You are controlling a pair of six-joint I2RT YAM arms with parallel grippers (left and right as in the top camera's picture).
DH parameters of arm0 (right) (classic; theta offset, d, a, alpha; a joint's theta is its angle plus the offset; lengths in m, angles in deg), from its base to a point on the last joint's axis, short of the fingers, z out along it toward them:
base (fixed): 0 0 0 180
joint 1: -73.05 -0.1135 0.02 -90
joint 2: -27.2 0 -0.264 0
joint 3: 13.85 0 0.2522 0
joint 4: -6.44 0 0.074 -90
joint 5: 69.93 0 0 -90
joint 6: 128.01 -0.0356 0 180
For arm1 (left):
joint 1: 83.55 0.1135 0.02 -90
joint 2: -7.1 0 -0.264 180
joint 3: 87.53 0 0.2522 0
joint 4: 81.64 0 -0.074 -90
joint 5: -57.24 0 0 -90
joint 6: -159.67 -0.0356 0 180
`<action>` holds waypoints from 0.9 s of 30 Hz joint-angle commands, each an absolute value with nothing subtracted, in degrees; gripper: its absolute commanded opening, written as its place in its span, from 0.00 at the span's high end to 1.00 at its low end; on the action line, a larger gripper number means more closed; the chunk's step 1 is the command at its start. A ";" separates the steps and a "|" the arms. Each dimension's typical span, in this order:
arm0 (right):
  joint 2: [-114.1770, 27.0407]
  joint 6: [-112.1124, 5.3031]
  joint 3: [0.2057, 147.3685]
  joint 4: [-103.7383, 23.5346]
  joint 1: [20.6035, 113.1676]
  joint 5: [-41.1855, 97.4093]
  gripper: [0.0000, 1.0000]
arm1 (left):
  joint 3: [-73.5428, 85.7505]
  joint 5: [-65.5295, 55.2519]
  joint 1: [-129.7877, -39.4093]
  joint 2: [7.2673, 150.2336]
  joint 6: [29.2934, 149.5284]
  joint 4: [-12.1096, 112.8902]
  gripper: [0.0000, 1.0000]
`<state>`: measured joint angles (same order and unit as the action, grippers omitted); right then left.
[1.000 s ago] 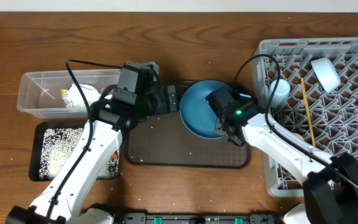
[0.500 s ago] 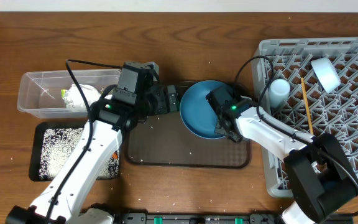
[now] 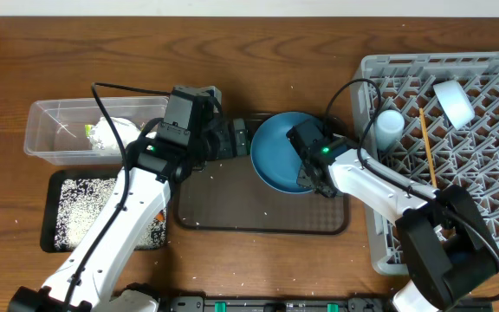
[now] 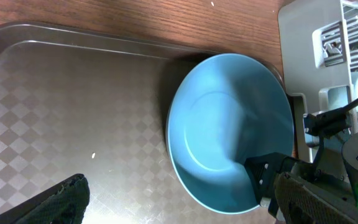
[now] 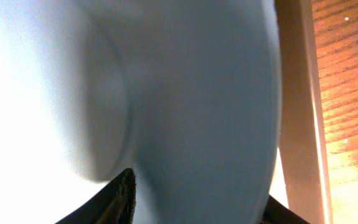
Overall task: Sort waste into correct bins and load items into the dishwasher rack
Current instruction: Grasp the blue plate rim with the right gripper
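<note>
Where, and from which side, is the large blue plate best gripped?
Pinch the blue plate by its upturned rim on the side facing the dishwasher rack, one finger inside, one underneath. The wide shallow dish has no other narrow part; the right gripper straddles that rim.

plate [image 3: 275, 156]: plain blue, no pattern
serving tray [image 3: 232, 212]: dark brown, fine diamond checker
black tray [image 3: 68, 186], lower left: speckled all over with white
rack [image 3: 483, 130], right: light grey lattice
counter [image 3: 275, 61]: brown wood grain
my right pincer [image 4: 261, 185]: black
</note>
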<state>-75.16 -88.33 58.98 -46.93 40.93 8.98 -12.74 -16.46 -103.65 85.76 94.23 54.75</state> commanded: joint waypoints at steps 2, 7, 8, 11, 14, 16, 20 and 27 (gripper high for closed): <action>-75.56 -88.51 58.63 -47.41 41.11 8.52 0.47 | -12.06 -16.99 -103.78 84.97 93.75 54.62 0.02; -75.58 -88.51 58.61 -47.39 41.11 8.45 0.43 | -12.06 -16.99 -103.78 84.97 93.75 54.62 0.02; -75.58 -88.51 58.61 -47.35 41.11 8.30 0.54 | -12.06 -16.99 -103.78 84.97 93.75 54.62 0.02; -75.58 -88.53 58.61 -47.35 41.17 8.25 0.82 | -12.06 -16.99 -103.78 84.97 93.75 54.62 0.02; -75.58 -88.53 58.61 -47.37 41.15 8.28 0.87 | -12.06 -16.99 -103.78 84.97 93.75 54.62 0.02; -75.58 -88.51 58.61 -47.39 41.15 8.30 0.91 | -12.06 -16.99 -103.78 84.97 93.75 54.62 0.02; -75.58 -88.51 58.61 -47.37 41.15 8.30 0.99 | -12.06 -16.99 -103.78 84.97 93.75 54.62 0.02; -75.58 -88.53 58.61 -47.35 41.15 8.30 0.99 | -12.06 -16.99 -103.78 84.97 93.75 54.62 0.02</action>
